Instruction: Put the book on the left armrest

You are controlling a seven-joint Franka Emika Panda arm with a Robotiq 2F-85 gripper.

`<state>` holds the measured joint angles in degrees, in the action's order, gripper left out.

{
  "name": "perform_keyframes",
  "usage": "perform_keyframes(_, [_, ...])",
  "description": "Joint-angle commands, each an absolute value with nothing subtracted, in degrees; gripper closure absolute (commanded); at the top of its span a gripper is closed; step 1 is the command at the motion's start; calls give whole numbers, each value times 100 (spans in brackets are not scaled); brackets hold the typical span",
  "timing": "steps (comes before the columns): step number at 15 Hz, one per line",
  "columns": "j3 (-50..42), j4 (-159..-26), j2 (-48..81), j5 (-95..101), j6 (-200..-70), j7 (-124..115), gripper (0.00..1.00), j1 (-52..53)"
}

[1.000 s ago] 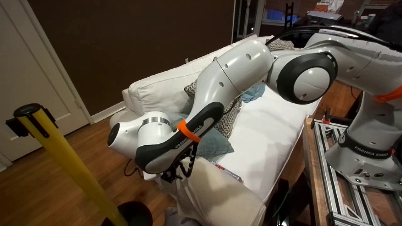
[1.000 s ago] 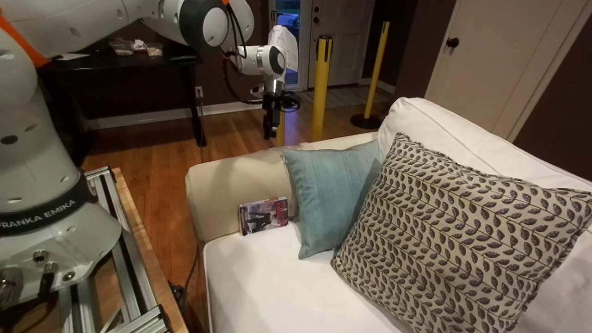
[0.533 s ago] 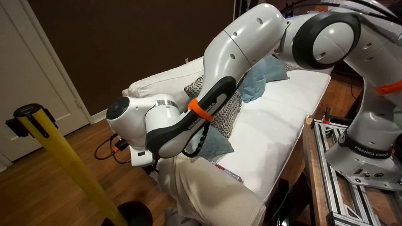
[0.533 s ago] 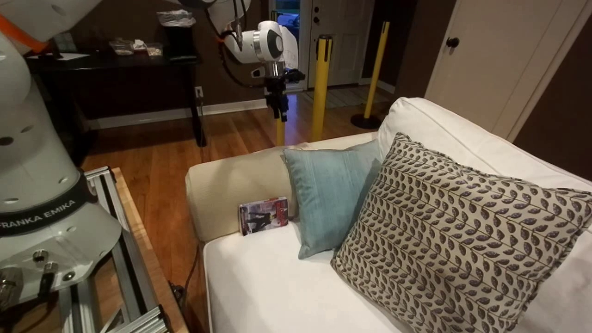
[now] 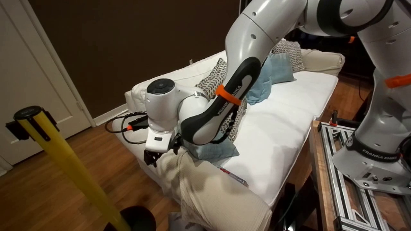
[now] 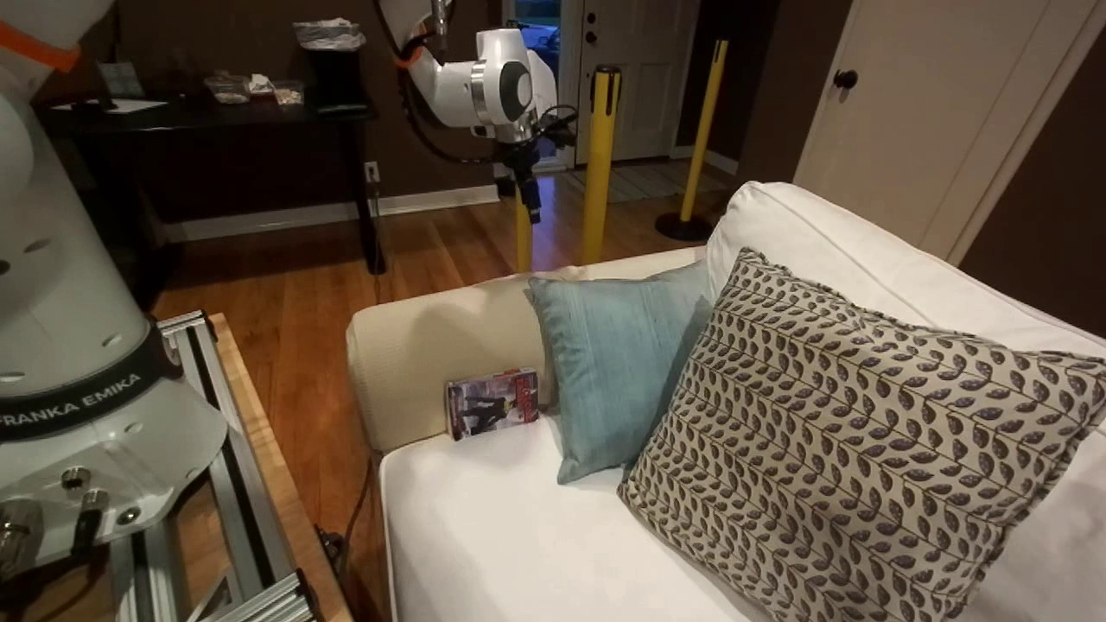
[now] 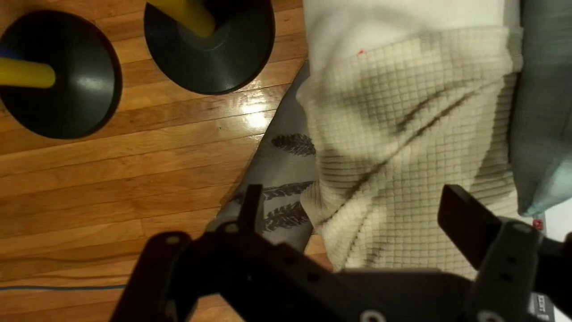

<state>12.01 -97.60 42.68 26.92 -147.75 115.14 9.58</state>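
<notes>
The small book (image 6: 492, 403) with a dark, red-marked cover stands on edge on the white seat, against the inner side of the left armrest (image 6: 432, 345). In an exterior view only the top edge of the book (image 5: 233, 177) shows beside the armrest (image 5: 221, 195), which has a cream knit cover over it. My gripper (image 7: 351, 190) is open with nothing between its fingers. It hangs above the outer, rear part of the armrest, apart from the book, and shows in both exterior views (image 5: 165, 159) (image 6: 532, 216). In the wrist view only bits of the book (image 7: 538, 223) show at the right edge.
A blue cushion (image 6: 605, 371) stands beside the book against the armrest, with a leaf-patterned cushion (image 6: 847, 449) nearby. Yellow posts (image 5: 64, 160) on black bases (image 7: 223, 58) stand outside the armrest. A feather-print cushion (image 7: 286, 156) lies on the floor by the armrest.
The arm has risen and swung, carrying the gripper up and toward the sofa's back, and the wrist has turned to point more downward. The book has not moved.
</notes>
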Motion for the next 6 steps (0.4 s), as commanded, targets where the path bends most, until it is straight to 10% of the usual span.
perform_keyframes(1, [1365, -11188, 3357, 2019, -15140, 11106, 0, 611])
perform_keyframes(6, [1132, -11206, 3332, 2189, -15230, 10889, 0, 740])
